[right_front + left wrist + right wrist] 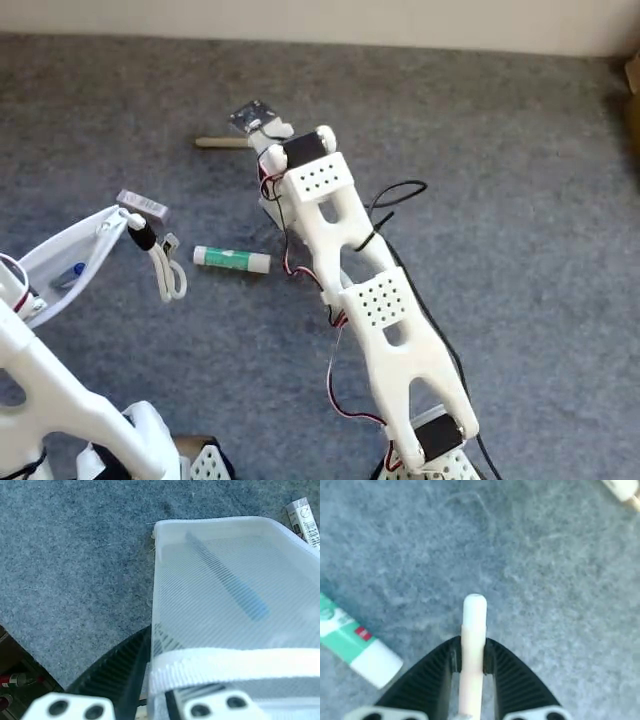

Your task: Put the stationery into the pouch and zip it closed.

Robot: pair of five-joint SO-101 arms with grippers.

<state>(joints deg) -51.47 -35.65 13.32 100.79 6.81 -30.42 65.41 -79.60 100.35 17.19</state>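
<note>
Right wrist view: right jaws pinch a white stick (474, 622), glue stick (357, 650) near on carpet (555, 580). Left jaws clamp the pouch (225, 565) rim, blue pen (245, 597) inside.

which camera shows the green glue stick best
The high view: the whole green glue stick lies on the carpet between the pouch and the right arm. The right wrist view shows it closer but cut off at the frame edge.

Pouch (190, 610) cut by frame edge; blue item (241, 594) inside blurred
</note>
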